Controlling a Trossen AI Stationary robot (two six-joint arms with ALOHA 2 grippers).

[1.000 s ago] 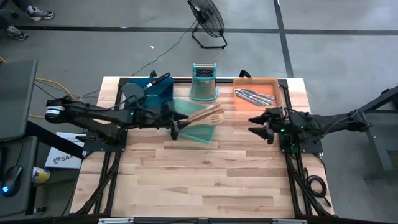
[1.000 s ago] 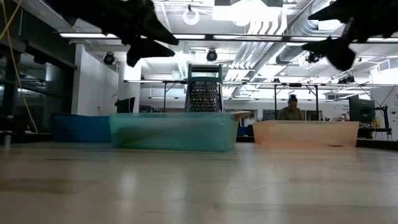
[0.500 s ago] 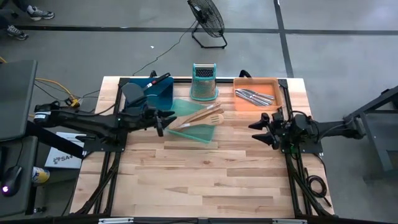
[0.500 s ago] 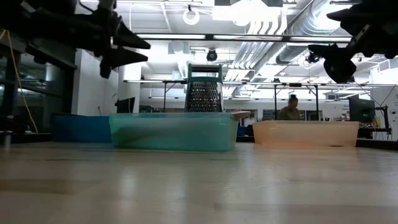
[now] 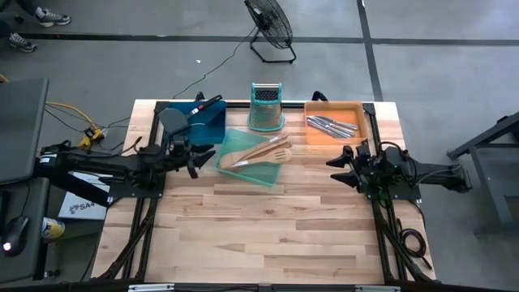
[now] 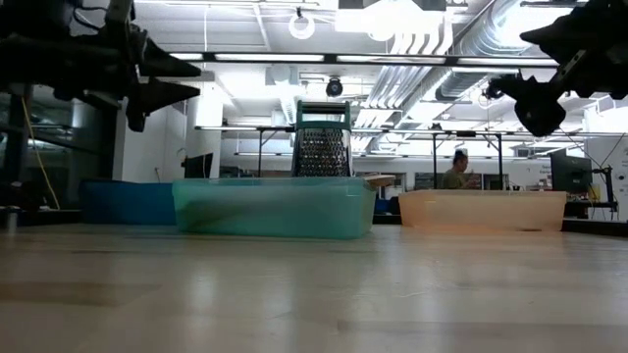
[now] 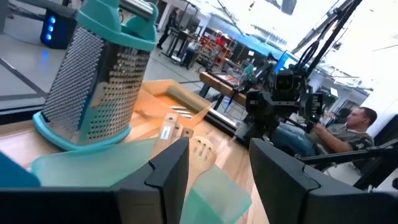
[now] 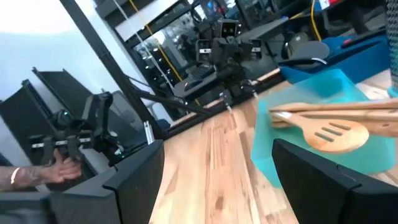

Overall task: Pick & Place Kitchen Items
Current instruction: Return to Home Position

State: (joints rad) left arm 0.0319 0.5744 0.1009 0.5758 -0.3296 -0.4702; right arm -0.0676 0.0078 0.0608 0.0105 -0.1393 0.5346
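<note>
Pale wooden spoons and a slotted spatula lie in the green tray. Silver knives and forks lie in the orange tray. Black spatulas, one with a red-tipped handle, lie in the blue tray. My left gripper hangs open above the table, left of the green tray, pointing at it. My right gripper hangs open right of the green tray, below the orange tray in the high view. Neither holds anything.
An upright metal box grater stands behind the green tray. The three trays sit in a row along the far half of the table. The bare wooden tabletop spreads toward the near edge. A person's hand shows beyond the table's near edge.
My left gripper has drawn back from above the green tray toward the table's left edge, levelling out. My right gripper has sunk slightly. Both have stayed open. The utensils and trays have not moved.
</note>
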